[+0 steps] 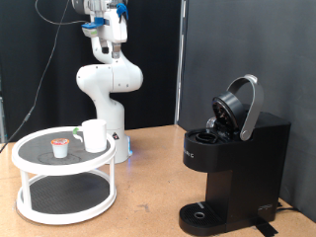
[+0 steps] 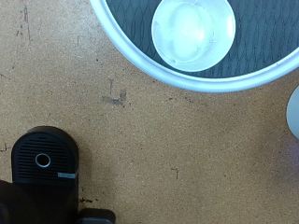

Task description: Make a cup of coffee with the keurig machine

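Black curtains hang behind a brown wooden counter (image 1: 148,168). At about 9 o'clock in the exterior view stands a round white tray (image 1: 30,153). On it sit the cup (image 1: 95,134) and a tiny red-topped pod (image 1: 61,146). The cup looks empty, hard, smooth and easy to break; its side handle seems best to hold. At 4 o'clock stands the keurig machine (image 1: 237,158), lid up. The end effector (image 1: 102,15) hangs high at 12 o'clock, holding nothing; its fingers are apart.

Even overhead light, black backdrop, soft low-resolution frames.
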Available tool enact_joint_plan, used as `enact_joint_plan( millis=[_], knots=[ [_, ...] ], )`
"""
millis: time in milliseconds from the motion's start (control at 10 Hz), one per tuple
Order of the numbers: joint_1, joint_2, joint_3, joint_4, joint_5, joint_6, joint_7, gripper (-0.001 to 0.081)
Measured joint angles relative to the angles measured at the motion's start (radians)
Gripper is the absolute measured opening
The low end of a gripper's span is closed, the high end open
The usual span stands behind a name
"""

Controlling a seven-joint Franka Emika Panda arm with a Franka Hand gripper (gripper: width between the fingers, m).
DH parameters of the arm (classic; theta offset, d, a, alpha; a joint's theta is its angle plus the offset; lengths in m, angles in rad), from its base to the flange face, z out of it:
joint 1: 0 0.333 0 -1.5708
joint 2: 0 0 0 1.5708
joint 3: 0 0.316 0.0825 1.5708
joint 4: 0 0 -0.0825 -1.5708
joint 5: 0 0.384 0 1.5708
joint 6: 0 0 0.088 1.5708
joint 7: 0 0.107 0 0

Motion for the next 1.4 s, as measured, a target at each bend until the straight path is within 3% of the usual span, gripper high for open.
enact_joint_plan(
  millis=[800, 1400],
  knots=[
    [-0.07, 0.022, -0.168, 0.047, -0.066, -0.006, -0.097, 0.0735],
    [-0.074, 0.051, -0.202, 0.065, -0.093, -0.01, -0.162, 0.0735]
  ],
)
